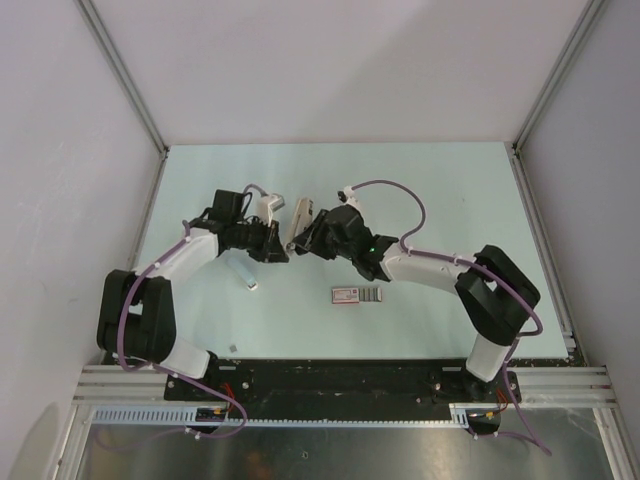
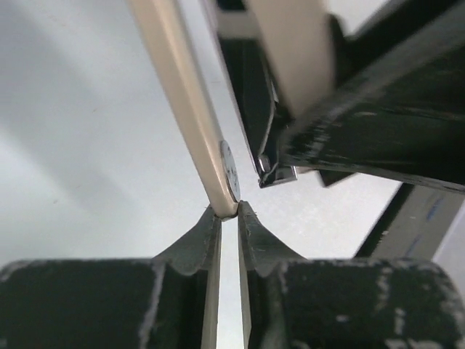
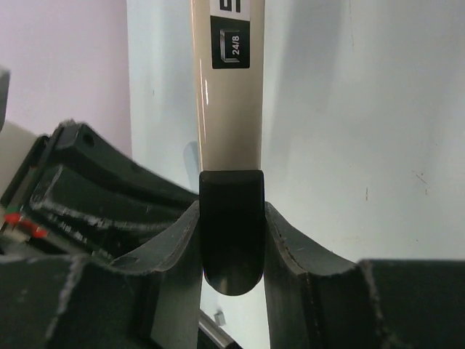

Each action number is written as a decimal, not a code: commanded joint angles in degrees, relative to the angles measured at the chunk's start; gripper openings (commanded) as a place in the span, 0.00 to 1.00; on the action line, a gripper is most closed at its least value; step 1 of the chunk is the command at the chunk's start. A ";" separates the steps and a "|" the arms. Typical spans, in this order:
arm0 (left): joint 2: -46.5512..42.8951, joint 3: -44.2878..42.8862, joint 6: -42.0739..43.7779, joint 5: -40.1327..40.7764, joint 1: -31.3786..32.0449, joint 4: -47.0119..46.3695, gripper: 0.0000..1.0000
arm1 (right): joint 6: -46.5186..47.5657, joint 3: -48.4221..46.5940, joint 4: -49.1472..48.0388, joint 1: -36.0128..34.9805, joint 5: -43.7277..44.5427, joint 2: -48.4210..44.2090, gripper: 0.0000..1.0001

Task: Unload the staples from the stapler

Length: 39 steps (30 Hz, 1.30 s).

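We count one stapler [image 3: 229,109], and both arms have hold of it over the middle of the tabletop [image 1: 430,190], lifted off the surface.

The right end effector [image 3: 231,225] is clamped on the stapler's black end. Its two fingers [image 3: 290,254] press against either side of that rounded black part. From there the pale body runs straight away from the wrist camera, and it carries one black label reading "24/8".

The left end effector [image 2: 229,212] is nearly closed, pinching the very tip of a slim pale bar of the stapler between its two fingertips. In the left wrist view that bar slants up and to the left. A second part of the stapler stands apart from it to the right: a dark metal channel under a pale top, held against a black finger of the right end effector. The two parts spread like a narrow V, so the stapler appears to be hinged open.

From above, we see the two end effectors meeting tip to tip, with the stapler pointing toward the far side.

Three other things lie on the tabletop. One flat red-and-white packet [image 1: 355,294] with a grey strip lies near the right arm. One pale-blue oblong thing lies near the left end effector. One small pale piece [image 1: 247,272] lies beside the left arm, too small for us to identify.
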<state>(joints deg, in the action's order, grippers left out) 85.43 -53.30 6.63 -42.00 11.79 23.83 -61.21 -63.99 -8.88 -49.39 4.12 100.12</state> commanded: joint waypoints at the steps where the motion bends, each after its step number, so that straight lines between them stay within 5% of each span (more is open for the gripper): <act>1: -3.23 -1.74 10.28 8.54 -0.30 -3.56 0.00 | 8.40 0.44 -1.20 -3.01 -3.37 -4.67 0.00; 13: -5.32 -0.19 15.98 15.70 0.55 -5.52 0.00 | 18.97 8.34 -3.12 -5.12 -5.80 -7.64 0.00; 22: -7.94 2.90 26.73 29.78 7.98 -9.80 0.00 | 29.13 14.66 -1.09 -5.61 -4.35 -13.16 0.00; 39: -13.11 20.21 47.45 48.80 17.46 -31.25 0.00 | 30.06 24.91 -1.28 -6.92 -0.71 -21.08 0.00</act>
<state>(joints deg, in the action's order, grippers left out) 75.44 -35.29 45.45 -1.54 28.01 3.40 -32.27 -40.34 -11.70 -56.05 0.58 82.48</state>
